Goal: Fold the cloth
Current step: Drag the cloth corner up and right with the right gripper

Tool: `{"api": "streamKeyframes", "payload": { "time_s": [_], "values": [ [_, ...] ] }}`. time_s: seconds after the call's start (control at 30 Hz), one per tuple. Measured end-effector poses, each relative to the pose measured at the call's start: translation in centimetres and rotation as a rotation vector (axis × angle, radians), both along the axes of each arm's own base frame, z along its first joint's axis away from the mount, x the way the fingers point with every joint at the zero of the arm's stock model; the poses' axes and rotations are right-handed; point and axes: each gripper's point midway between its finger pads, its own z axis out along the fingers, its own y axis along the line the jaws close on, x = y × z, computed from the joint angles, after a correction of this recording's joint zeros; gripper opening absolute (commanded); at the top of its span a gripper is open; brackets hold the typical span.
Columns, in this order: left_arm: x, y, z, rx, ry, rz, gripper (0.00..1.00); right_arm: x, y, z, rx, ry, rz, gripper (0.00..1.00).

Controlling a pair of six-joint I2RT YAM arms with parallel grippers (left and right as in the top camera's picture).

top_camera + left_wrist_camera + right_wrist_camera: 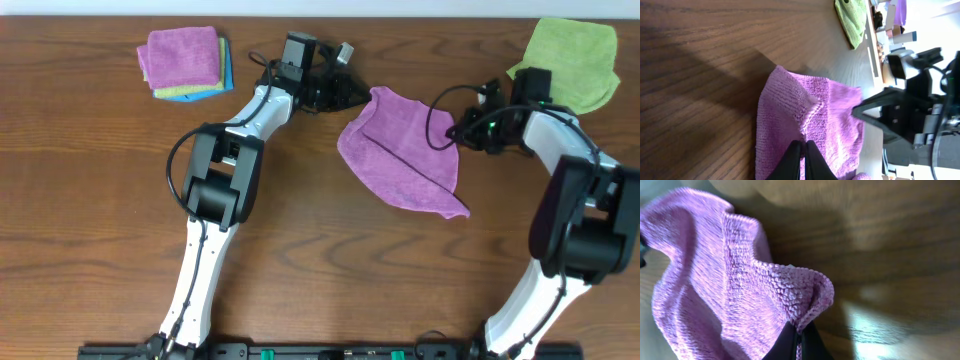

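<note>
The purple cloth (400, 150) lies partly lifted at the table's middle right, with a dark crease across it and one corner trailing toward the front right. My left gripper (362, 95) is shut on its far left corner. In the left wrist view the black fingers (803, 152) pinch a raised ridge of the cloth (790, 105). My right gripper (458, 131) is shut on the cloth's right edge. In the right wrist view the fingers (800, 337) clamp a bunched fold of the cloth (715, 295). No white tag shows.
A lime-green cloth (568, 60) lies at the far right corner, also in the left wrist view (851, 20). A stack with a purple cloth (182, 55) on top of green and blue ones sits at the far left. Bare wood table (320, 270) lies in front.
</note>
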Motion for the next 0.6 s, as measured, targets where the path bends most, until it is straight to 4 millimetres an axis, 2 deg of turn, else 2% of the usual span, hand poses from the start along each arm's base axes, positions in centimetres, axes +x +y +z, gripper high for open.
{"api": "streamKeyframes", "payload": {
  "time_s": [0.17, 0.27, 0.37, 0.5, 0.6],
  "values": [
    [0.4, 0.1, -0.1, 0.018, -0.015, 0.020, 0.06, 1.5, -0.8, 5.1, -0.052, -0.126, -0.011, 0.02],
    [1.1, 0.3, 0.8, 0.038, -0.058, 0.044, 0.06, 2.2, -1.1, 7.0, -0.073, -0.173, -0.017, 0.02],
    [1.8, 0.4, 3.4, 0.037, -0.136, 0.061, 0.06, 3.0, -1.3, 8.2, -0.083, -0.204, -0.020, 0.02],
    [2.5, 0.6, 7.3, 0.034, -0.232, 0.084, 0.06, 3.2, -1.0, 8.4, -0.089, -0.211, -0.015, 0.01],
    [2.7, 0.7, 9.1, 0.035, -0.273, 0.095, 0.06, 3.2, -0.6, 8.3, -0.101, -0.209, -0.008, 0.01]
  ]
}}
